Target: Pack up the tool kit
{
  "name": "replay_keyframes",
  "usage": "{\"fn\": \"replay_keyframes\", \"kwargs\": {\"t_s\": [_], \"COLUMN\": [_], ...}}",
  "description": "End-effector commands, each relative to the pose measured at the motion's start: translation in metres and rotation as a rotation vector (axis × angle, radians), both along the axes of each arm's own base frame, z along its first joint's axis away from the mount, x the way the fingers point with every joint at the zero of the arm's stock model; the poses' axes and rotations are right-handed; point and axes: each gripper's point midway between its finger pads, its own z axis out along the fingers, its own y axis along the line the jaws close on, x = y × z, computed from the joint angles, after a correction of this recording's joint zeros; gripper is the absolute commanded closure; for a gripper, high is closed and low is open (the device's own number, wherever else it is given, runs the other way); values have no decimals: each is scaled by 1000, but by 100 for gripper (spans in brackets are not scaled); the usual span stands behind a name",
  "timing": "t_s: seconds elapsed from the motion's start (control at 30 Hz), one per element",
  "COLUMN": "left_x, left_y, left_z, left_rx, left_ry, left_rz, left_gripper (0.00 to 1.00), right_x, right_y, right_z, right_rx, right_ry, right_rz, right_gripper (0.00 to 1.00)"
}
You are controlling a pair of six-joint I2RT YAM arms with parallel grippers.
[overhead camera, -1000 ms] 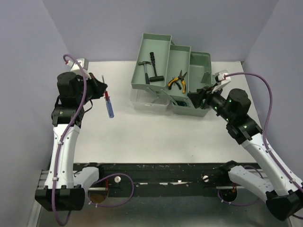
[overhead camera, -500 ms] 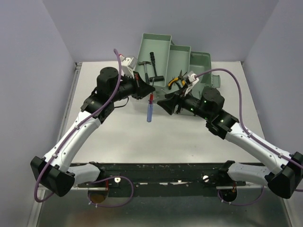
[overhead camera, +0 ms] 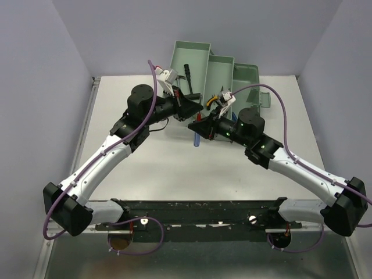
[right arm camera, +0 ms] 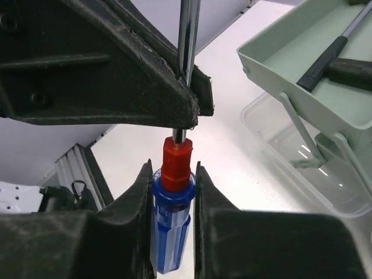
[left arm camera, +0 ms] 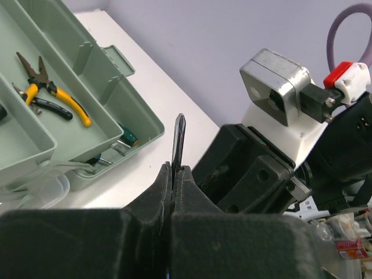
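Right claw (right arm camera: 172, 195) has clasped screwdriver (right arm camera: 170, 238) near toolbox (overhead camera: 216, 75) rim.

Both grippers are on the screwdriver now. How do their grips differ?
The left gripper pinches the screwdriver by its thin metal shaft; the right gripper clasps its blue handle at the red-collared end. The left gripper's jaws are nearly together; the right gripper's stand wider, around the thick handle. Both hold the same tool, off the table near the toolbox.

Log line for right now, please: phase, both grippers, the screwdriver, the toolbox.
phase: mid-air handover | left gripper: shut on screwdriver shaft | right gripper: shut on its blue handle | toolbox: open, pliers in tray
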Motion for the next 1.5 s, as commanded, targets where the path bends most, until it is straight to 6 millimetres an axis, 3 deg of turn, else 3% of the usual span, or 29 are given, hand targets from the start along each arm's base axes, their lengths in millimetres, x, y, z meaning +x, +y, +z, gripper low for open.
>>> {"fn": "replay_keyframes", "kwargs": {"t_s": [0.0,0.07,0.1,0.13,0.27,0.4,0.43,0.57,0.8,1.0,1.03,1.17,1.2,1.3,1.47], "left_x": [-3,0,3,8,32,56,61,78,75,75,75,73,73,73,73], "left_y": [-9,-6,-3,2,39,81,89,120,133,146,146,147,147,147,146], "left_z": [14,9,9,7,5,-2,-7,-27,-44,-67,-68,-75,-77,-79,-81], "left_rx": [-34,29,61,103,222,259,264,278,342,400,402,417,418,423,420], "left_ry": [-62,-72,-85,-97,-150,-123,-103,-27,-28,-6,-11,-5,-3,3,-1], "left_rz": [-42,-35,-13,18,197,331,356,425,412,436,435,430,430,428,427], "left_gripper": [81,25,7,1,1,1,1,1,1,1,1,1,1,1,1], "right_x": [5,23,29,37,63,91,99,130,185,197,198,194,194,191,185], "right_y": [-11,-41,-58,-76,-147,-201,-209,-236,-251,-253,-253,-255,-255,-254,-252], "right_z": [-1,-1,-2,3,2,-12,-12,-42,-96,-141,-145,-157,-156,-147,-127], "right_rx": [1,-43,-81,-109,-251,-360,-403,-568,-666,-743,-747,-775,-777,-765,-729], "right_ry": [-18,-33,-45,-76,-71,-3,-6,82,228,358,367,414,417,401,360], "right_rz": [-81,-268,-348,-421,-613,-711,-732,-775,-778,-760,-760,-752,-751,-749,-743], "right_gripper": [99,99,99,99,99,99,99,99,99,98,92,45,40,31,30]}}
